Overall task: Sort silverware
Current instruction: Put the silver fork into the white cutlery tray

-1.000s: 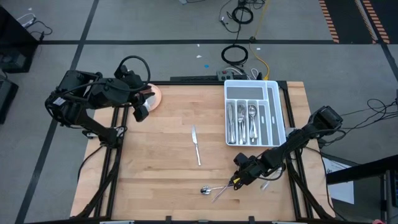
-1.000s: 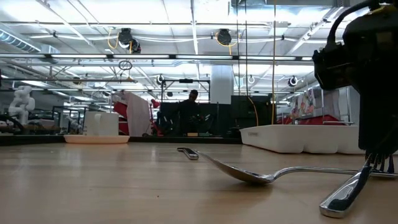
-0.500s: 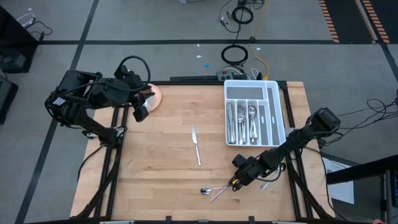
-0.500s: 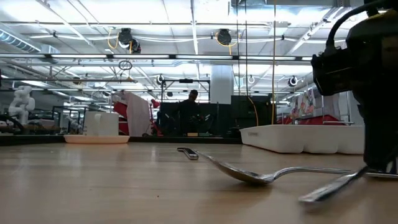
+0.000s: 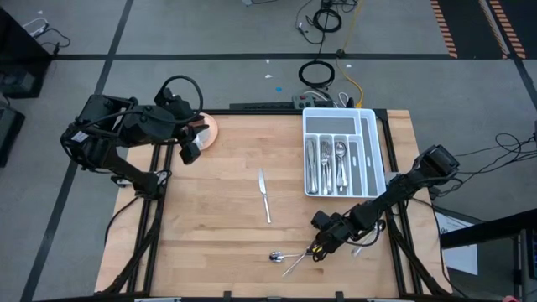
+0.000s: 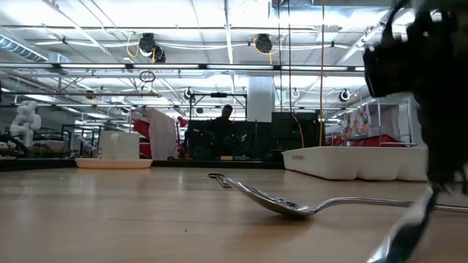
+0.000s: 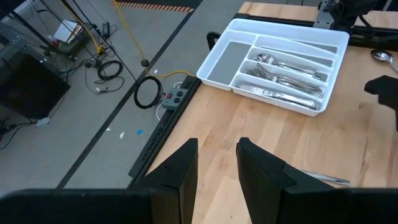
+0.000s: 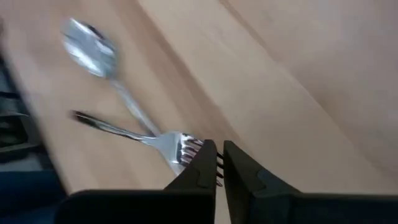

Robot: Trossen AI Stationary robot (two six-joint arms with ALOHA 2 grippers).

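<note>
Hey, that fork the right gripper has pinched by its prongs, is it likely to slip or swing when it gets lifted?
Probably. The right gripper is shut on the fork at its tines, so the long handle hangs out and may swing or pivot. Its polished metal looks slick. It looks rigid, so it shouldn't bend.

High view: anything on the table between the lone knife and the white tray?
No. Between the knife and the white tray, the high view shows only bare wood; the left wrist view agrees.
</note>
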